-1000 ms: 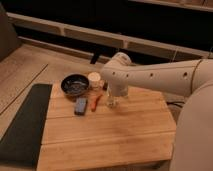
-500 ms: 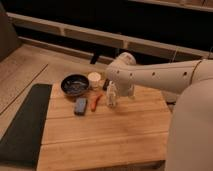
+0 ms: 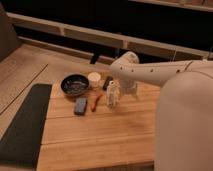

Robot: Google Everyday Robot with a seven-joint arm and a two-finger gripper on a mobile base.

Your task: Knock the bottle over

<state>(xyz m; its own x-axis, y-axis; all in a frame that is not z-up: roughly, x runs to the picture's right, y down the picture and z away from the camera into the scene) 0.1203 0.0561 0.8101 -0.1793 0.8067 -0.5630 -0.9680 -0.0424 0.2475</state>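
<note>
Gripper [image 3: 113,96] sits right at the upright bottle [image 3: 112,95], its grip unreadable — a sideways push high up should topple it.

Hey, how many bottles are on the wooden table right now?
1. The clear bottle stands just right of the orange item, with the gripper right beside it. The arm could hide something behind it.

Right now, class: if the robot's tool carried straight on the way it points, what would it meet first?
The tool hangs at the arm's end, pointing down at the wooden table. The clear bottle stands in that line, so it would likely meet the bottle first, though depth is hard to judge here.
</note>
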